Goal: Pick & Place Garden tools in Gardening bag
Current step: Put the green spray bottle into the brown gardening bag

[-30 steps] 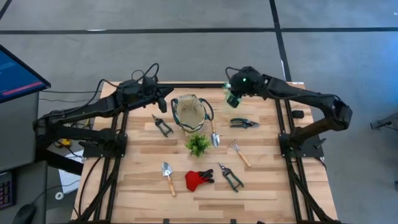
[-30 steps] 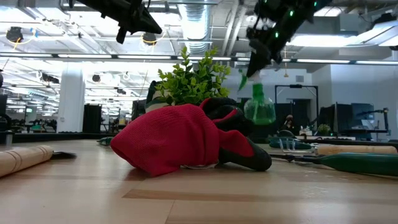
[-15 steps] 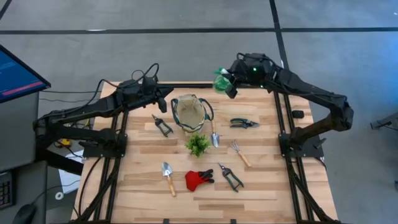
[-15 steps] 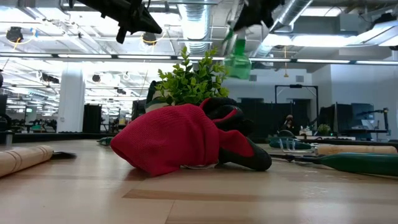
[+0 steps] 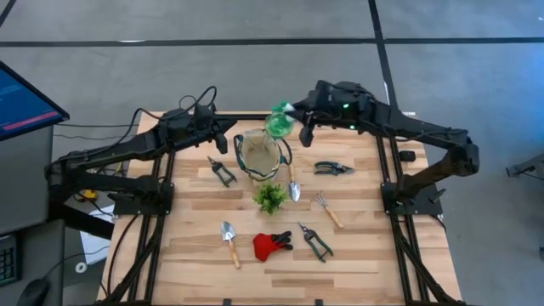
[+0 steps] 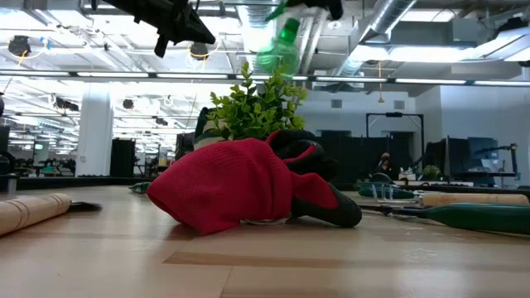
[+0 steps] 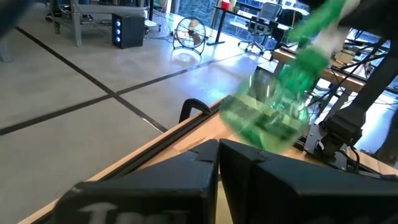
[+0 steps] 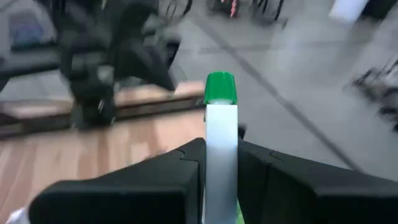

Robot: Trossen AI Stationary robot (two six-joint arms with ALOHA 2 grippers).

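Note:
My right gripper (image 5: pixel 299 121) is shut on the green spray bottle (image 5: pixel 280 124), high above the table beside the far right rim of the beige gardening bag (image 5: pixel 258 154). The bottle shows blurred in the low view (image 6: pixel 277 50) and the left wrist view (image 7: pixel 280 106). My left gripper (image 5: pixel 223 136) hangs shut and empty to the left of the bag. Pruning shears (image 5: pixel 222 172), another pair (image 5: pixel 333 168), a trowel (image 5: pixel 292 183), a rake (image 5: pixel 326 208), a second trowel (image 5: pixel 229 240), red gloves (image 5: pixel 270 245) and green-handled shears (image 5: pixel 315 241) lie flat on the table. My right gripper pinches the bottle's white spray head (image 8: pixel 221 134) between its two fingers, below the green nozzle cap (image 8: pixel 220 88). The fingers come about level from the table's right. The bottle is lifted clear and tilted, its green body (image 7: pixel 267 118) toward the table's left.
A small leafy plant (image 5: pixel 270 197) stands just in front of the bag, and it also shows behind the gloves (image 6: pixel 248 186) in the low view. A monitor (image 5: pixel 25 98) stands off the table's left side. Bare wood lies along the table's near edge.
My right gripper has risen and swung toward the table's left with the spray bottle, from over the far right of the table to beside the bag's far right rim. The bottle has tipped from hanging upright to slanted.

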